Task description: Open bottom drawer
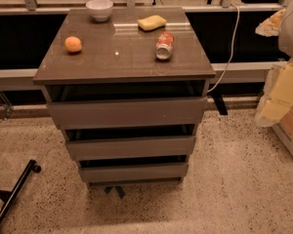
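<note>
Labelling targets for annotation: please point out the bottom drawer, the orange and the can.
bottom drawer (134, 172), camera view, middle of its front.
orange (73, 44), camera view, centre of the fruit.
can (164, 46), camera view, middle of its side.
The gripper is not in view.

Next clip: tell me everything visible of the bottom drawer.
The bottom drawer is the lowest of three in the cabinet. It has a plain, flat, grey-brown front, smooth like laminate, with no handle. It sits level and seemingly shut, with a dark gap between it and the middle drawer above. Its inside is hidden. The speckled floor lies just below. Nothing touches it, and the gripper is not in view.
</note>
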Controlling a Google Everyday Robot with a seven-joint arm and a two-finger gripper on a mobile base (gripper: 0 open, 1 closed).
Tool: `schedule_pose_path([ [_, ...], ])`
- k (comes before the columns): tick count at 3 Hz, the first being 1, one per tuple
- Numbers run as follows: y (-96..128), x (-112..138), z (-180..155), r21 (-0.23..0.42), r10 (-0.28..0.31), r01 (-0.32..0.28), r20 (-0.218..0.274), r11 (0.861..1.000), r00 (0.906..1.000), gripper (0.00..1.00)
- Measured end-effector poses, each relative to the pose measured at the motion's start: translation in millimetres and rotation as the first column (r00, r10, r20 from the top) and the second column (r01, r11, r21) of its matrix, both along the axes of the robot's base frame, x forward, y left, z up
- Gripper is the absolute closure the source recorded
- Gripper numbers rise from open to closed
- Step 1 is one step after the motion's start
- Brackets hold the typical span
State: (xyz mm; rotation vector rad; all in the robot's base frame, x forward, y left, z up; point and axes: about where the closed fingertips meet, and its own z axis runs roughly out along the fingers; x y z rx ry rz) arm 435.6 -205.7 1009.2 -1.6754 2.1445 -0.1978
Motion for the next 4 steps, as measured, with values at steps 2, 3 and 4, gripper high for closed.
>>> schedule_pose_path([
  [2,5,9,-30,0.050,-0.003,0.002,0.017,0.999,0.9998,0.00],
  [3,8,21,-86,0.137,0.009,-0.011,0.014,0.991,0.9999,0.00],
  [4,13,36,-84,0.148,-0.003,-0.008,0.071,0.989,0.9975,0.00],
])
